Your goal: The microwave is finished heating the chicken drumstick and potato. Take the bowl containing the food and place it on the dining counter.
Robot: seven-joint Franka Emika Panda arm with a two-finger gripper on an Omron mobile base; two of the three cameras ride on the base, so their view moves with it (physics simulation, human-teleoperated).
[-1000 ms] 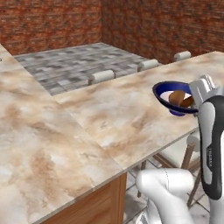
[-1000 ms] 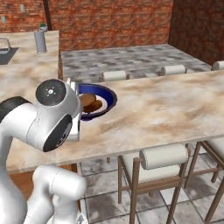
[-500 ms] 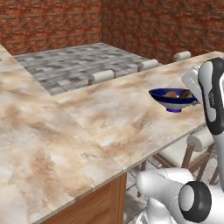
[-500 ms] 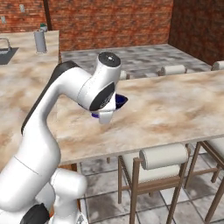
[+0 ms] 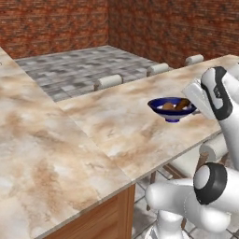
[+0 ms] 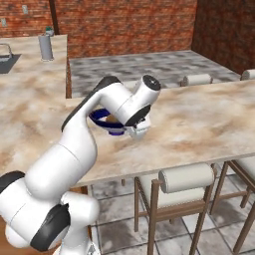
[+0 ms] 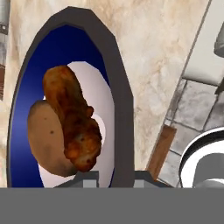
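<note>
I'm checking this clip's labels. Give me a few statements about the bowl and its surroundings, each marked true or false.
1. The bowl holds both the chicken drumstick and the potato. True.
2. The bowl is over the dining counter. True.
3. The tool is open and clear of the bowl. False: it is shut on the bowl's rim.
4. The bowl is tipped over, food spilled. False: it is upright with the food inside.
5. Stools stand along the counter's edge. True.

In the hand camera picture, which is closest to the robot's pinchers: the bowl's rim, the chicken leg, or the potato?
1. bowl: its rim sits between the gripper fingertips.
2. chicken drumstick and potato: both inside the bowl, potato on the far side of the drumstick, their near ends too close to call.
</note>
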